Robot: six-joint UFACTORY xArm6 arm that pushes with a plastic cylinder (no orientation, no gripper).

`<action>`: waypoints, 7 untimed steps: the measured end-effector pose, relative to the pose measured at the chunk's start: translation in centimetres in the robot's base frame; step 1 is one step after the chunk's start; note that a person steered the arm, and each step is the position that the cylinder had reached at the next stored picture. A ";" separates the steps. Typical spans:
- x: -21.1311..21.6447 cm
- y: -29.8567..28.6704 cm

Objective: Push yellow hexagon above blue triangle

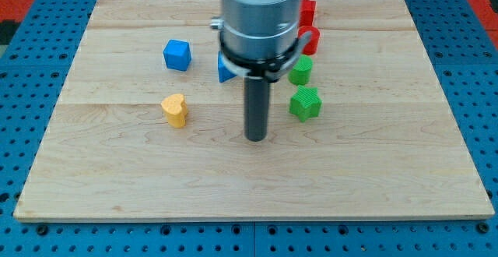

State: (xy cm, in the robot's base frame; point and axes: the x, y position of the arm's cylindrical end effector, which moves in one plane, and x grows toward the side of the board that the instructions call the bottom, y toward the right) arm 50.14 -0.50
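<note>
Nearest the view's bottom edge of the wooden board (373,171), my tip (256,139) rests on bare wood, below the blue triangle (225,72) and a little to its right, touching no block. The arm has no jaws to open or close; it ends in the plain rod, so anything it moves must be shoved from the side.

Farther up, the yellow block (175,110) sits below the triangle and to its left, apart from my tip. It is the only yellow piece in view, and its outline looks more like a heart than a hexagon. If another yellow block exists, the arm's body hides it. I judge the tip is badly placed for the task: to drive the yellow block up and round to the triangle's top side, it would need to get below and left of that block first.

A green star (305,103) lies right of the triangle and lower. A rounded green block (300,71) is directly above it. The blue cube (177,54) stands up and left of the triangle. Two red blocks (310,39) (308,12) lie farthest, up and right, so the rightward route looks crowded.
</note>
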 end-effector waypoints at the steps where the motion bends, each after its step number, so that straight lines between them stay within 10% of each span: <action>1: -1.5 0.3; 7: -16.0 1.0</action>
State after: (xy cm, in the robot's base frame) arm 34.15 0.52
